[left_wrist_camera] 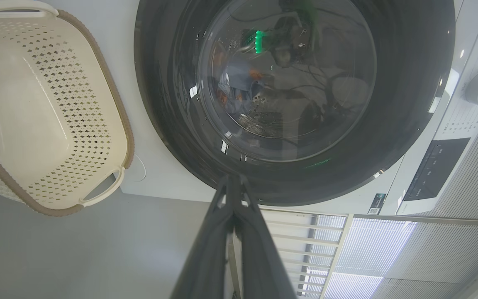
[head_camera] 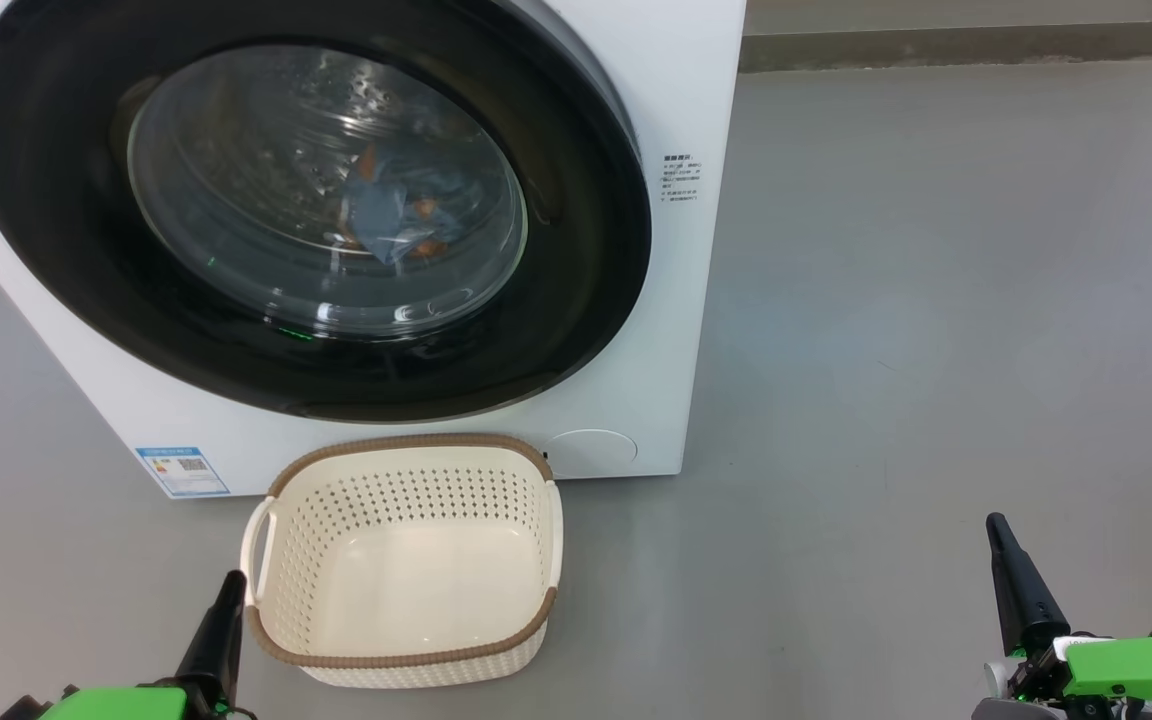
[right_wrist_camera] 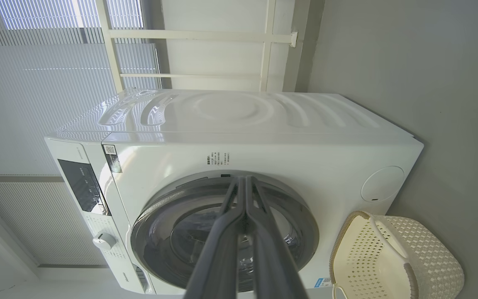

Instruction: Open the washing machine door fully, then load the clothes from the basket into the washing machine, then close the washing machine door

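Pressed together with nothing between them, both pairs of jaws sit low in the head view. The left gripper is in the air in front of the door, and the right gripper is well apart above the floor. The clothes lie behind the shut washing machine door of the washing machine, far from both grippers.

In the left wrist view, the closed fingers point at the door's black rim, with the clothes beyond the glass.

In the right wrist view, the closed fingers point at the door's rim.

Smooth grey floor carrying two things: a big white washing machine and, just in front of it, a small cream basket standing upright, open side up.
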You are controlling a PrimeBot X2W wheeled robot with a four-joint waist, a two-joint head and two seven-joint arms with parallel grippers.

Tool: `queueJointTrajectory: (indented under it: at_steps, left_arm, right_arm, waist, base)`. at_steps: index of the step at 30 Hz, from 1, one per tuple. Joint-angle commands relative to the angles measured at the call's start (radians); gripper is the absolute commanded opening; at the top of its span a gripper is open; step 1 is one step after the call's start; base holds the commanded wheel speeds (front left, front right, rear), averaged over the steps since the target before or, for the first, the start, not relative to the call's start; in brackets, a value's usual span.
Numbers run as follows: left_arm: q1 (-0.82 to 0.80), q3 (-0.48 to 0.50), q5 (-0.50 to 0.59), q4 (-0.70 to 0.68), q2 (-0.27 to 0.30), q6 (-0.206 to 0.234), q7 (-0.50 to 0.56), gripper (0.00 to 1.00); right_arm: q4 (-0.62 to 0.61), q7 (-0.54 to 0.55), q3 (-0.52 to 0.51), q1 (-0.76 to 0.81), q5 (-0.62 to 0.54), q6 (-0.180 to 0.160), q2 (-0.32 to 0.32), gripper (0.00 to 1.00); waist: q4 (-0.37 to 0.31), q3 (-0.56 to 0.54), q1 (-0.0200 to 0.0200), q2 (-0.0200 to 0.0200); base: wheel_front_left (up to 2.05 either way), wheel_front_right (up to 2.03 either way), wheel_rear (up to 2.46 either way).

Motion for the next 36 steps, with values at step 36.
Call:
queueJointTrajectory:
  at_steps: [36]
  left_arm:
    - [-0.041, 0.035, -0.008, -0.029, 0.026, -0.003, 0.006, 0.00]
  right_arm:
    - [-0.030, 0.008, 0.023, -0.041, -0.003, -0.001, -0.001, 0.00]
  waist:
    - [0.000, 0.000, 0.0000, -0.0001]
  base:
    - [0.00, 0.00, 0.00]
